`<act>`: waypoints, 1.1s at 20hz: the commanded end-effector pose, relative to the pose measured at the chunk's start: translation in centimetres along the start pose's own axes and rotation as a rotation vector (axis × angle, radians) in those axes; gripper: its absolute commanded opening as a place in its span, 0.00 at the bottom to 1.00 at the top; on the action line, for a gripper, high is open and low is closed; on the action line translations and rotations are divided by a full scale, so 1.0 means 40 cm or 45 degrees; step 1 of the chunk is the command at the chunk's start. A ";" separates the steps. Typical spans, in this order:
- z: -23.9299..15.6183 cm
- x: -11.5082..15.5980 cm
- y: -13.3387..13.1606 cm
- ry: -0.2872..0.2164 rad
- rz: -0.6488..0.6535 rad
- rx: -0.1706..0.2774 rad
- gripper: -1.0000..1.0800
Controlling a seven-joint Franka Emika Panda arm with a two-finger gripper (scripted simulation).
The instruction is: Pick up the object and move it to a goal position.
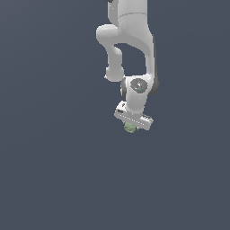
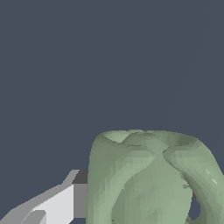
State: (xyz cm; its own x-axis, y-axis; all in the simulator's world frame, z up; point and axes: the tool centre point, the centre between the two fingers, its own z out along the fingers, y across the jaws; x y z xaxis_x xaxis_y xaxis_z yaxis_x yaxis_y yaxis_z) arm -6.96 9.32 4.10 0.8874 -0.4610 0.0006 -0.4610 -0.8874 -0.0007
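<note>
The object [image 1: 130, 128] is a small pale-green bumpy lump that peeks out from under the white gripper [image 1: 133, 122] in the exterior view, just below the arm's wrist. It is narrower than the gripper's bar. In the wrist view the object [image 2: 148, 179] fills the lower right of the frame close to the camera. One grey-padded finger [image 2: 80, 199] presses against its side. The other finger is hidden behind the lump. The gripper looks shut on the object.
The white arm [image 1: 130, 40] reaches down from the top of the exterior view. All around is a plain dark blue-grey surface [image 1: 54, 170] with no other objects or edges in sight.
</note>
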 end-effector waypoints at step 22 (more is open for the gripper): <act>-0.318 0.049 0.276 -0.002 0.001 0.004 0.00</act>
State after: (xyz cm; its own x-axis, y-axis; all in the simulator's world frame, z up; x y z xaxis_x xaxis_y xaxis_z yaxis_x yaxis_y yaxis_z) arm -9.91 -0.21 15.41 0.8870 -0.4617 -0.0009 -0.4617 -0.8870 -0.0025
